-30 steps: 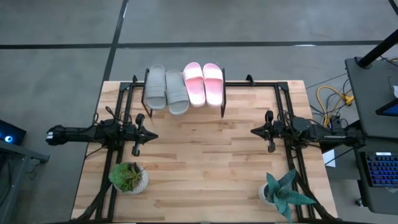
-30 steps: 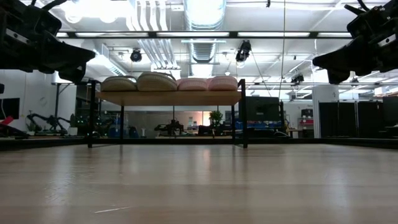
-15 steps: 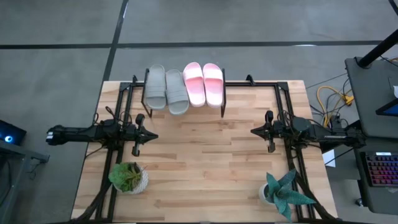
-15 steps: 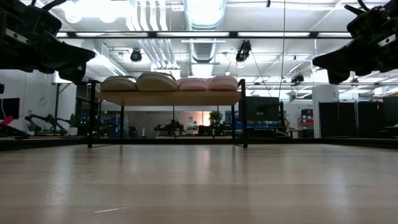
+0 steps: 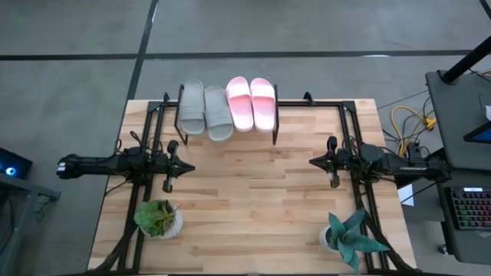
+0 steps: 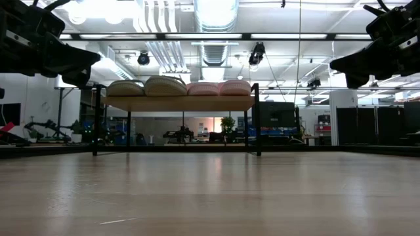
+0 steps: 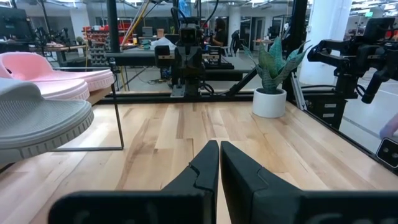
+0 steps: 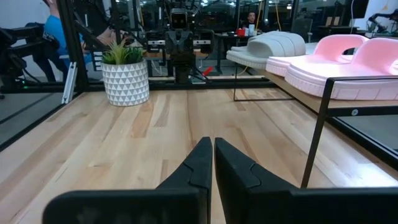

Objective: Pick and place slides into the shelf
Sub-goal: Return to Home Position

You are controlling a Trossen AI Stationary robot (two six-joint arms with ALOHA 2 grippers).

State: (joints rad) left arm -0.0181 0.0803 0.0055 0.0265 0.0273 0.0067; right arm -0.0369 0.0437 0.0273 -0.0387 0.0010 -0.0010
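Note:
Two grey slides [image 5: 205, 110] and two light pink slides [image 5: 251, 103] lie side by side, soles down, on the wood top of the shelf [image 5: 275, 130] at the table's far edge. In the low view the slides [image 6: 177, 86] sit in a row on the shelf plank [image 6: 177, 103]. My left gripper [image 5: 187, 166] hovers over the table's left side, shut and holding nothing. My right gripper [image 5: 313, 162] hovers over the right side, also shut and holding nothing. Each points toward the table's middle.
A green plant in a patterned white pot [image 5: 159, 219] stands near the table's near-left corner, and a spiky plant in a white pot [image 5: 347, 238] near the near-right corner. Bare wood [image 5: 249, 199] stretches between the two arms.

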